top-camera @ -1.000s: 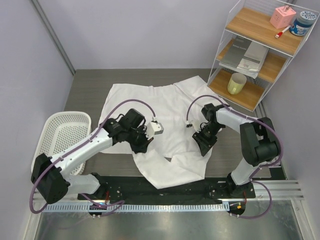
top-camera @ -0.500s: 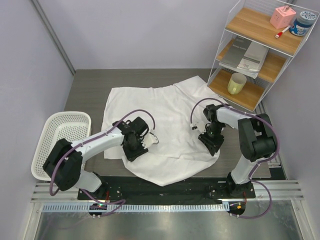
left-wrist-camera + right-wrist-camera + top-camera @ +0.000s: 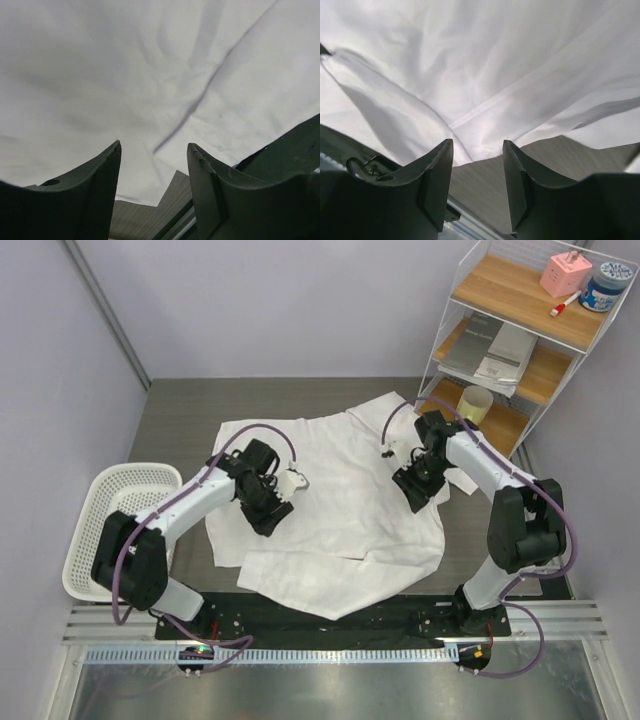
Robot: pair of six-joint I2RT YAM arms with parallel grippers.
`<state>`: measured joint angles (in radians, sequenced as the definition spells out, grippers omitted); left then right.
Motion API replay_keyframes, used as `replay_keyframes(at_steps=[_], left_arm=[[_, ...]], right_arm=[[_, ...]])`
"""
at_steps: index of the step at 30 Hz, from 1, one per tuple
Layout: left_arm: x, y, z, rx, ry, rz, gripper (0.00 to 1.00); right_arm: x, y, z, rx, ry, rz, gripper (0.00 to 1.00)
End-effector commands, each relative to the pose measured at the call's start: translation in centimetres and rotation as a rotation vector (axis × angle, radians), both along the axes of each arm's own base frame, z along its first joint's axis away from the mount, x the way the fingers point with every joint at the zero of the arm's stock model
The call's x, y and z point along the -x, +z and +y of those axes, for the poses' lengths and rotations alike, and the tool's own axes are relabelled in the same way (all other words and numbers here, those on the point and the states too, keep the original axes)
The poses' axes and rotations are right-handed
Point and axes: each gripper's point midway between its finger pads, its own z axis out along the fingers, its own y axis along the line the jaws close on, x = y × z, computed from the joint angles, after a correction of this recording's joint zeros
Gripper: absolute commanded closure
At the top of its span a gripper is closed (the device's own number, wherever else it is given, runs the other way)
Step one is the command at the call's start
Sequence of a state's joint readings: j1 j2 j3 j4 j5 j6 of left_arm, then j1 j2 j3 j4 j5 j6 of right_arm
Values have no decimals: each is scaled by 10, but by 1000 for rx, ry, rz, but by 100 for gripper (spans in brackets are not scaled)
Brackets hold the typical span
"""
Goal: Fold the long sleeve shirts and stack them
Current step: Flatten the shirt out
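From above, the white long sleeve shirt (image 3: 345, 500) lies spread over the middle of the dark table (image 3: 180, 420), with one fold across its near part. The left gripper (image 3: 268, 512) is over the shirt's left side and the right gripper (image 3: 415, 488) over its right side. The white basket (image 3: 120, 510) stands at the table's left edge.

In the left wrist view, the left gripper (image 3: 155, 145) has its fingers apart with nothing between them — only creased cloth lies below.

In the right wrist view, the right gripper (image 3: 477, 141) is also parted and holds nothing — the shirt's edge and bare table lie under it.
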<state>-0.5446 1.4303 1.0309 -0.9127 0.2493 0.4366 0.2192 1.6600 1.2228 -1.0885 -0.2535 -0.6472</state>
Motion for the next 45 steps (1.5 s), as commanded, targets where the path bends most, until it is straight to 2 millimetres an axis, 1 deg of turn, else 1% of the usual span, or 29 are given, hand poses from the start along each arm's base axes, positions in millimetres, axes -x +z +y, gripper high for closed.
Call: replay_keyframes(at_steps=[1,4,7,10,11,13,14,16,17,19,20,22,23,24,25,26,27,28,29,30,31,33,34,35,36,37,38,43,45], left_arm=[[-48,2,6,20,56,-36,45],[-60,-14,15,-33,71,-27,46],[-65,-29,25,-69,88,-14,46],[-63,-44,38,-105,99,21,46],[-59,-51,42,-120,102,31,46],[-56,-58,50,-147,95,44,47],[-52,-63,53,-162,92,51,47],[-48,-70,62,-188,96,70,47],[-46,-74,68,-207,98,78,48],[-40,-82,80,-239,114,121,51],[-39,-84,88,-243,126,139,53],[-27,-89,99,-268,123,191,60],[-21,-90,103,-277,117,206,63],[-14,-91,106,-273,100,230,64],[-8,-88,107,-274,92,242,64],[-5,-86,108,-273,88,244,63],[-4,-84,106,-260,80,243,60],[-3,-80,104,-248,75,242,57],[-6,-73,100,-225,76,226,51],[-7,-68,92,-177,74,226,47],[-12,-58,86,-150,70,220,45],[-18,-47,77,-107,77,208,35],[-17,-41,72,-78,80,224,32],[-25,-33,66,-54,80,204,26],[-27,-29,64,-41,81,200,24],[-28,-26,60,-22,79,205,22],[-33,-21,57,-10,79,188,19],[-41,-7,52,23,96,141,17],[-41,-3,51,34,100,130,16]], right_arm=[[-39,-2,9,-18,-51,-94,51],[-47,-25,8,10,-67,-65,53],[-41,-47,2,41,-73,-25,53],[-20,-64,-1,69,-53,34,53],[-6,-71,0,79,-34,66,53],[7,-73,2,79,-6,83,54],[19,-75,8,85,28,103,54],[33,-74,17,65,56,130,54],[40,-71,27,56,94,132,54],[45,-67,35,48,114,135,54],[42,-62,42,32,106,125,53],[36,-54,47,19,101,116,53],[24,-45,50,10,88,85,52],[20,-35,50,-4,77,70,51],[12,-26,45,-25,41,60,50],[-1,-9,46,-70,18,22,46],[-7,5,39,-82,-10,-6,45],[-19,16,22,-91,-70,-41,43],[-29,27,13,-98,-98,-82,40],[-36,33,2,-97,-111,-121,37],[-44,43,-20,-88,-169,-170,35],[-52,46,-45,-32,-188,-226,33],[-55,47,-56,-3,-153,-250,32],[-53,42,-64,27,-137,-249,30],[-60,39,-71,60,-122,-282,26],[-58,28,-89,112,-113,-273,18],[-65,25,-94,136,-104,-299,2],[-84,0,-112,237,-78,-306,0],[-93,-15,-116,254,-56,-298,0]])
